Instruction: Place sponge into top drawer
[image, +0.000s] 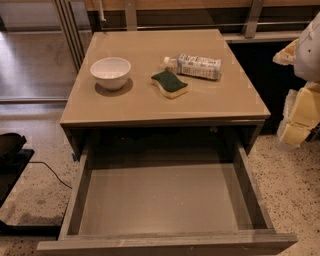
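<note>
The sponge, with its dark green top over pale yellow foam, lies flat on the tabletop right of centre. The top drawer is pulled wide open below the table's front edge, and its flat grey bottom is bare. My gripper shows at the right edge of the camera view, beside the table's right front corner and apart from the sponge. It holds nothing that I can see.
A white bowl stands on the tabletop left of the sponge. A small plastic bottle lies on its side just behind the sponge. A dark object and a cable lie on the speckled floor to the left.
</note>
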